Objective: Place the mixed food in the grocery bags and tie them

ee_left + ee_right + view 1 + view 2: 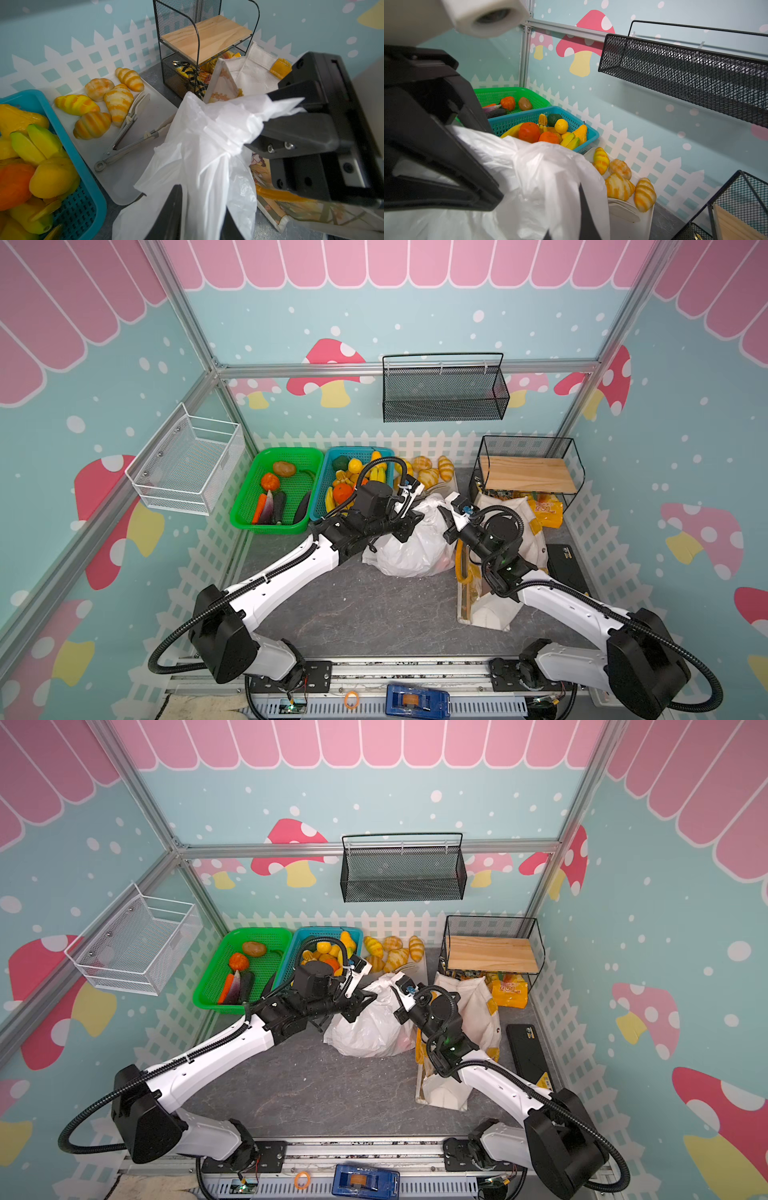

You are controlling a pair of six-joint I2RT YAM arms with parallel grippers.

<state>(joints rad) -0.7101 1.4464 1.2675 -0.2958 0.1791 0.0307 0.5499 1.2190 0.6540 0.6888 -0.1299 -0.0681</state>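
Note:
The thin white plastic bag (411, 547) (370, 1027) stands bulging mid-table, its top gathered upward. My left gripper (406, 526) (356, 1006) is at the bag's top left; in its wrist view the fingers (174, 212) stand apart with a strip of plastic (197, 145) lying between them. My right gripper (444, 515) (268, 113) is shut on a twisted handle of the bag, which fills the right wrist view (539, 176). The white tote with yellow handles (490, 614) (249, 70) lies slumped to the right under the right arm. The mixed food is hidden.
A green basket (270, 489) of vegetables and a blue basket (353, 481) of fruit stand at the back left. Croissants (118, 101) and tongs (124, 135) lie on a white tray behind the bag. A black wire shelf (528, 477) and a black box (565, 564) are at the right.

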